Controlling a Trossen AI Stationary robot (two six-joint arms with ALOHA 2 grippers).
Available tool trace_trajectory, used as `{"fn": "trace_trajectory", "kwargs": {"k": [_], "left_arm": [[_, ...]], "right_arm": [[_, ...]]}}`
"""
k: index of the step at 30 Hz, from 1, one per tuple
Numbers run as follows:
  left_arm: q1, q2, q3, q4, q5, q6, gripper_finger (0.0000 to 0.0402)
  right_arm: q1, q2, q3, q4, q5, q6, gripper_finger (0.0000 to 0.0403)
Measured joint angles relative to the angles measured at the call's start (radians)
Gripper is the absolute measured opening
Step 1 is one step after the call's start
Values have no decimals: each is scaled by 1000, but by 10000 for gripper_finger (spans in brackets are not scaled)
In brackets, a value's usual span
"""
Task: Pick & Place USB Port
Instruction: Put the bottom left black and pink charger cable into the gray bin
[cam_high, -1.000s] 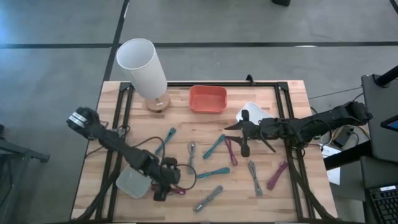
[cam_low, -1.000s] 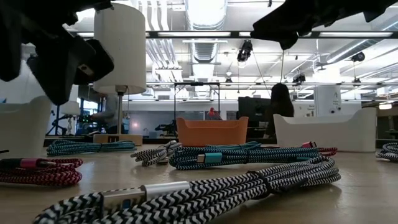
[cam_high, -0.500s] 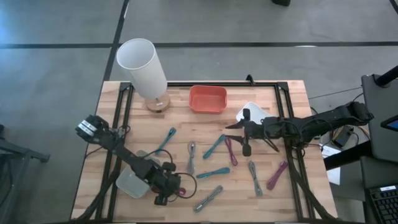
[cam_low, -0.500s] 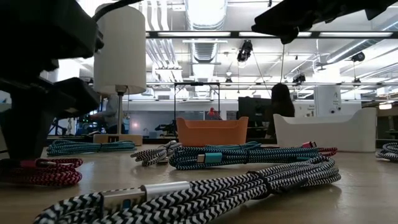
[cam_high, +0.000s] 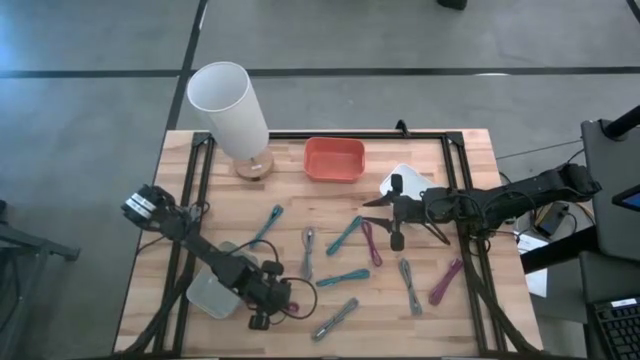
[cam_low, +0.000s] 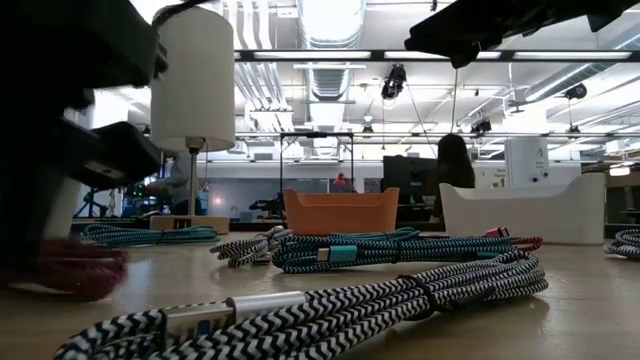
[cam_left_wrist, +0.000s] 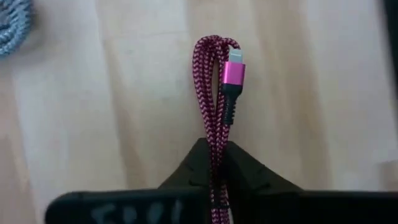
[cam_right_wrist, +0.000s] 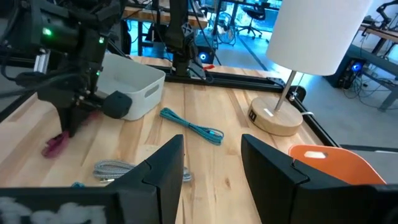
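A magenta braided USB cable (cam_left_wrist: 213, 93), folded into a bundle with a pink plug (cam_left_wrist: 232, 71) at its free end, lies near the table's front left; it also shows in the high view (cam_high: 288, 308) and, blurred, in the low view (cam_low: 60, 270). My left gripper (cam_left_wrist: 214, 167) is shut on it, right of the white bin (cam_high: 212, 292). My right gripper (cam_high: 385, 222) is open and empty, held above the table at centre right, next to a second white bin (cam_high: 405, 182). An orange bin (cam_high: 334, 158) stands at the back. My left gripper pinches the folded cable bundle (cam_left_wrist: 215, 144) between its two fingers, several strands together, back from the plug end. The fingers come from above and lie across the bundle. The plug end reaches forward past the fingertips. Whether the cable is clear of the table I cannot tell.
Several other folded cables lie across the table's middle: teal (cam_high: 265, 228), grey (cam_high: 308, 245), teal (cam_high: 343, 277), grey (cam_high: 335, 318), purple (cam_high: 372, 243), grey (cam_high: 410, 285), magenta (cam_high: 446, 281). A white lamp (cam_high: 232, 110) stands at the back left.
My left gripper has come down toward the table's near edge onto the magenta cable. In the low view the cable, sharp half a second ago, now shows blurred under the gripper.
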Motion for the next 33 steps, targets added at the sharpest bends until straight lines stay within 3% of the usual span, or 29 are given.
{"fn": "trace_trajectory", "kwargs": {"k": [7,15,19,23,29,33], "left_arm": [[1,-75,62,-3,-95,36,25],[4,-203,132,-49,-331,-26,22],[3,-272,164,-228,-403,-73,22],[4,-334,177,-435,-444,-218,22],[-7,-392,172,-652,-438,-442,22],[-18,-418,174,-778,-379,-598,23]], "right_arm": [[0,0,0,0,0,1,157],[0,0,0,2,0,2,157],[0,0,0,2,0,2,157],[0,0,0,2,-1,2,157],[0,0,0,2,0,3,157],[0,0,-1,0,-1,23,157]]}}
